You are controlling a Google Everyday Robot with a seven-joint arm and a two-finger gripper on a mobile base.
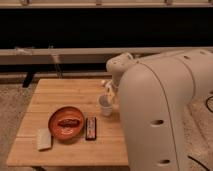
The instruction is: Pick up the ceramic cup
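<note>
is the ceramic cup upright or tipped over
Upright: the ceramic cup stands on its base on the table, rim facing up. The tool hangs right above it; whether they touch cannot be told.

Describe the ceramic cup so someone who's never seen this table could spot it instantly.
On the wooden table, look right of the orange bowl. The ceramic cup stands right by the gripper: small, plain white and upright, unlike the wide bowl.

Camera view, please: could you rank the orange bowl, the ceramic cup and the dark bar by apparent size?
1. orange bowl, clearly the largest.
2-3. dark bar and ceramic cup look about alike, so I leave them unranked.
The gripper is just above the cup.
</note>
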